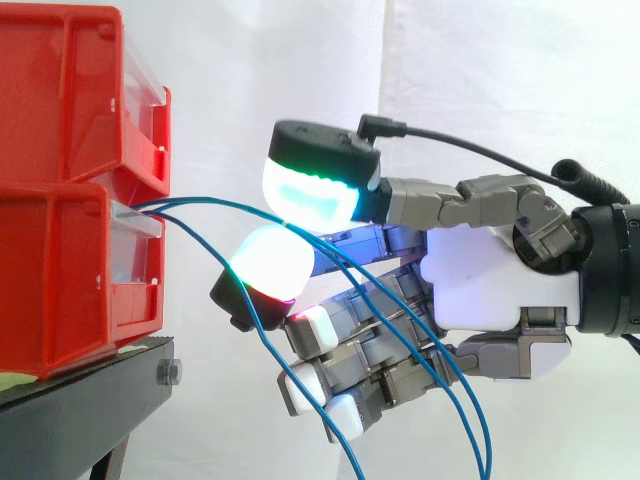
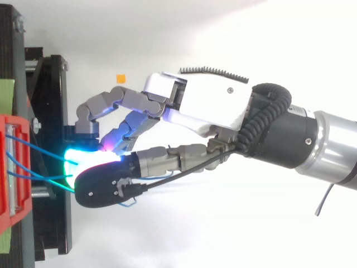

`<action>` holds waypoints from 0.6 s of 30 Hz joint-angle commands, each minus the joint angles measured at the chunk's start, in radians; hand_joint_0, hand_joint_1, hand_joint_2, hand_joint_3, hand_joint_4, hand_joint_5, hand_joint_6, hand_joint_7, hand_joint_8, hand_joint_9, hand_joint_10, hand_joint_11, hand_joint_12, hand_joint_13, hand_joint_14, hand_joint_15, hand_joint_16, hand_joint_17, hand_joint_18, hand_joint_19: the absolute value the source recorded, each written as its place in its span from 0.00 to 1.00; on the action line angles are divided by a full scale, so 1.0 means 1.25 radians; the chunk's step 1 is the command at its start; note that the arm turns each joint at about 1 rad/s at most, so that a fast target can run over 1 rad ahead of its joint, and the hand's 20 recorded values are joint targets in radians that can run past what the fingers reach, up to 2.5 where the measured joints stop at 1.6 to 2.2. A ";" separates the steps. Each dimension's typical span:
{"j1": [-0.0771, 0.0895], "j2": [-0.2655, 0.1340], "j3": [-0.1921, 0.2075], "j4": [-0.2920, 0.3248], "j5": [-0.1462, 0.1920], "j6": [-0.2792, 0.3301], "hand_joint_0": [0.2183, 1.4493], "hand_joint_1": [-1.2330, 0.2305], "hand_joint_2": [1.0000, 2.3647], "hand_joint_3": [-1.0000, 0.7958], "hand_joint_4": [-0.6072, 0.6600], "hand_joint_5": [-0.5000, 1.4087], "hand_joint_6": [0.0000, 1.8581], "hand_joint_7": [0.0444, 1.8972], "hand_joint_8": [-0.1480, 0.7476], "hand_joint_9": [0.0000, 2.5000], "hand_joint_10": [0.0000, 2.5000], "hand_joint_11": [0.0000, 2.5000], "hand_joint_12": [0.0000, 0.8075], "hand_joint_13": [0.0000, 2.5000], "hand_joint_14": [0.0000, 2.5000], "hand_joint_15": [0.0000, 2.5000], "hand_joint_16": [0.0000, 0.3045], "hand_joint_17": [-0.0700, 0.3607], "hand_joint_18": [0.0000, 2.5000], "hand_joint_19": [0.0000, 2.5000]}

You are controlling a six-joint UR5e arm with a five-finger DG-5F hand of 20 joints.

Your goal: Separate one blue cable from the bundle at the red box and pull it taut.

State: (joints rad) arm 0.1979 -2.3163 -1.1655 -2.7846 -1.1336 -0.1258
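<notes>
Two red bins stand stacked at the left edge of the side view, the upper red bin (image 1: pixel 70 100) on the lower red bin (image 1: pixel 60 285), both on a black stand (image 1: pixel 90 400). That view shows the stacking and the slot between the bins where the blue cables (image 1: pixel 245 305) come out. From above the bins merge into one red rim (image 2: pixel 6 120), but the strands (image 2: pixel 25 146) can be seen fanning apart as they leave it. A small orange square (image 2: pixel 120 78) also lies on the white surface beyond the stand.

One blue cable (image 1: pixel 215 203) arcs slightly upward from the slot, away from the others. It runs into the seam where two glowing fingertips (image 1: pixel 310 190) meet. One is a large white and cyan pad on top, the other a white, green and magenta pad just beneath it. The robot hand (image 1: pixel 490 280) is clamped on this blue cable between those two pads, close to the bins and not touching them. The cable between the slot and the pinch curves gently, so it is not pulled straight. The other strands sag in long loops, crossing in front of the lower fingers and leaving the bottom of the side view.

The remaining fingers are partly bent below the pinch, pointing toward the bins, and hold nothing. The palm stands on edge with its white shell facing the side camera. From above, the robot hand (image 2: pixel 206 103) reaches level toward the bins. The arm (image 2: pixel 334 151) enters from the right, angled a little down the picture.
</notes>
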 commanded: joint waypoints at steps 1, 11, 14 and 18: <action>0.000 0.000 0.000 0.000 0.000 0.000 0.33 0.37 0.02 0.46 0.58 0.15 0.46 0.58 0.53 0.39 0.01 0.45 0.52 0.37 0.01 0.30 0.20 0.48 0.31 0.31; 0.000 0.000 0.000 0.002 -0.004 0.005 0.44 0.24 0.01 0.34 0.59 0.14 0.47 0.57 0.50 0.37 0.01 0.45 0.50 0.36 0.01 0.30 0.19 0.47 0.30 0.28; 0.000 0.000 0.001 0.004 -0.002 0.004 0.42 0.24 0.00 0.32 0.60 0.14 0.47 0.58 0.51 0.37 0.01 0.45 0.49 0.36 0.01 0.30 0.19 0.47 0.30 0.29; 0.001 0.000 0.000 0.015 -0.001 0.005 0.38 0.27 0.00 0.28 0.59 0.15 0.48 0.59 0.52 0.39 0.01 0.45 0.50 0.37 0.01 0.30 0.19 0.47 0.31 0.29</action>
State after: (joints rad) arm 0.1983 -2.3163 -1.1662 -2.7735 -1.1359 -0.1207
